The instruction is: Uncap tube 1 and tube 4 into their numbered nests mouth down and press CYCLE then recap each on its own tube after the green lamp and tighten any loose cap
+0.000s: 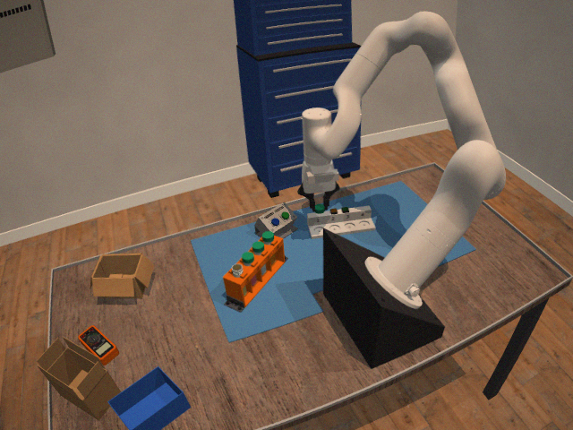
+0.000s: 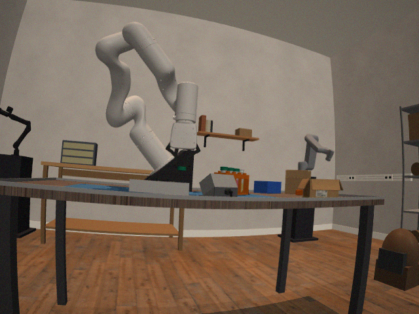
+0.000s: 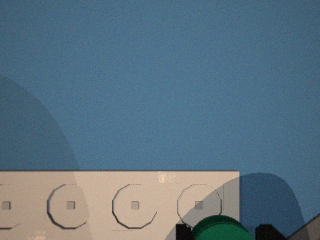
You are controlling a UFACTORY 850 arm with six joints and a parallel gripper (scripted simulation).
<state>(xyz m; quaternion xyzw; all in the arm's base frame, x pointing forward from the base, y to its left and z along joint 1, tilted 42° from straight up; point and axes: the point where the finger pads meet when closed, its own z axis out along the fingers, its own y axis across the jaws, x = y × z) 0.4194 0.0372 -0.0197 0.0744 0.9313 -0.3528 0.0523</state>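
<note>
My gripper [image 1: 320, 203] is clamped on the green cap [image 1: 320, 208] of tube 1, held above the left end of the cap tray [image 1: 365, 225]. In the wrist view, nest 1 [image 3: 199, 205] lies just ahead of the cap; I judge a short advance, then descent.

A: Decapping station [image 1: 252, 278]?
B: Orange block on the blue mat, left of the cap tray [image 1: 342, 220]. Tube 1 [image 1: 236, 270], the end farthest from the tray, is open, no cap. Three green caps on the other tubes [image 1: 257, 246].
A: The missing cap?
B: Green cap [image 1: 319, 208], pinched in the gripper [image 1: 320, 206], just over the tray's left end by nest 1 [image 3: 199, 204]. Can't tell if it touches.
A: Tray?
B: Light grey bar, four round nests, numbered. Two small lamps on its back edge, both dark.
A: Keys?
B: Grey housing [image 1: 276, 220] between station and tray; blue key [image 1: 275, 221], green key [image 1: 285, 215].
</note>
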